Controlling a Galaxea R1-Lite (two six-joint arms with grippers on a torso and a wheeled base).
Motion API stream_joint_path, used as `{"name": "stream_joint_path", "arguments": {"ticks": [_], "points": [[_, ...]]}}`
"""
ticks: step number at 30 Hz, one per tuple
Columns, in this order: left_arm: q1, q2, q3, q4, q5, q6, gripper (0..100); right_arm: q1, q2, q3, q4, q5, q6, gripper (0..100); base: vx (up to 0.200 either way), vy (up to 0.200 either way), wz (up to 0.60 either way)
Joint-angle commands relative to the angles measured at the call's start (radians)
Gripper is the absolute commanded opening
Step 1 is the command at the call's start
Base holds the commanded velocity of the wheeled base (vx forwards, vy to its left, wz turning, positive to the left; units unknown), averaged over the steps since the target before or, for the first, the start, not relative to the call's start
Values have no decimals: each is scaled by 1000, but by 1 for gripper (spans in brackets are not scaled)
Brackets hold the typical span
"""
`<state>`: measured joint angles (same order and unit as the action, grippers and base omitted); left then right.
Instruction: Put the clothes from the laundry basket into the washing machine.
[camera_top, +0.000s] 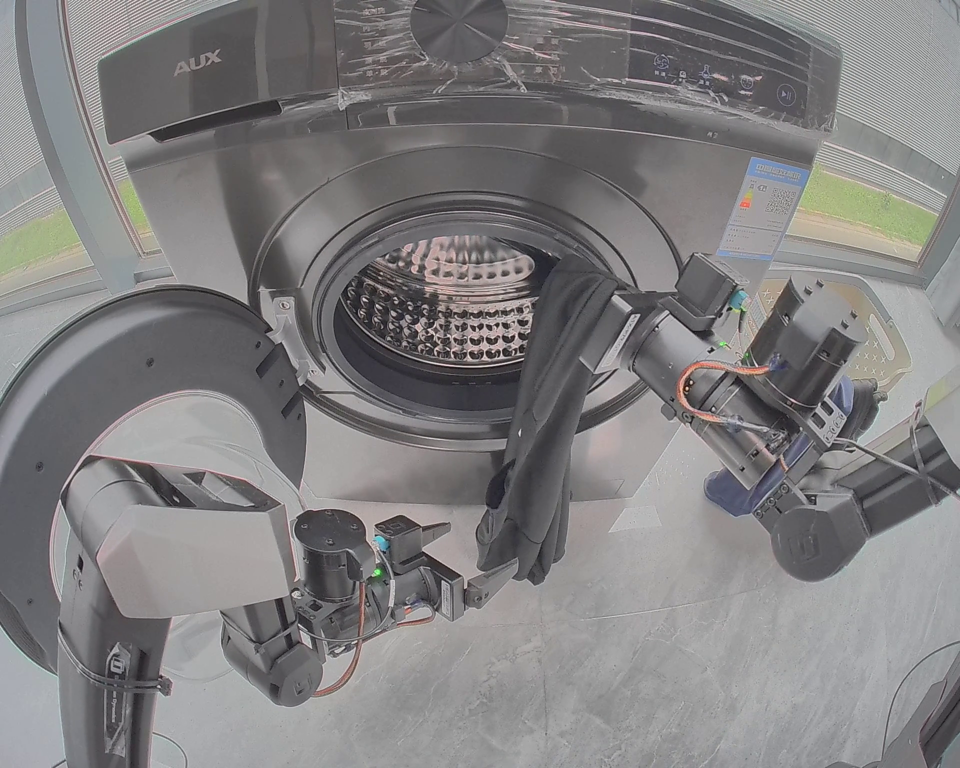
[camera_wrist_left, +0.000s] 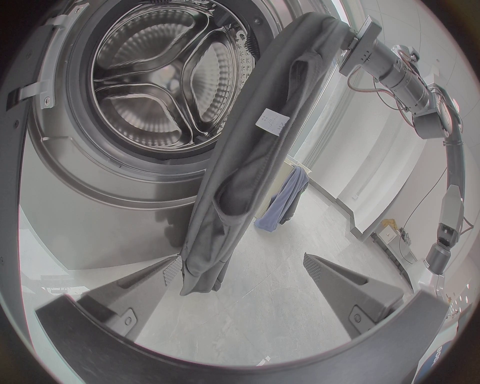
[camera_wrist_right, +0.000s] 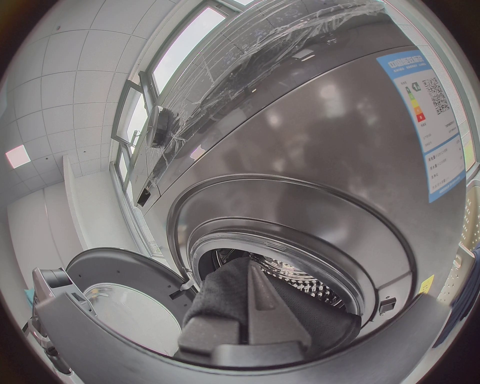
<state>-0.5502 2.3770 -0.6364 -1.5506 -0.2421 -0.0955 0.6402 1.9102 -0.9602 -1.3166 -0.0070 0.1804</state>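
One dark garment (camera_top: 548, 400); one washing machine (camera_top: 220, 200)

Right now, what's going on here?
The right gripper holds a dark garment at the open mouth of the washer; most of it hangs down outside the drum. The left gripper sits open by the hem. The door is swung wide. A blue cloth hangs on the basket.

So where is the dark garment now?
Head view: the garment hangs from the right gripper at the washing machine's mouth, its end by the left gripper.
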Motion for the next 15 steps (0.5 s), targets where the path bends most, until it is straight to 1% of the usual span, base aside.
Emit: {"name": "stream_joint_path", "arguments": {"ticks": [1,6,10,13,15], "points": [[7,8,-6,0,0,0,100,3,21,-35,13,-1,2,0,0,0,0],[9,31,-29,0,0,2,100,3,21,-45,17,-1,2,0,0,0,0],[4,41,-77,1,3,0,100,13,21,-37,16,-2,4,0,0,0,0],[4,68,-120,1,9,0,100,24,21,-35,16,-22,4,0,0,0,0],[4,96,-149,1,12,2,100,33,20,-35,17,-25,4,0,0,0,0]]}}
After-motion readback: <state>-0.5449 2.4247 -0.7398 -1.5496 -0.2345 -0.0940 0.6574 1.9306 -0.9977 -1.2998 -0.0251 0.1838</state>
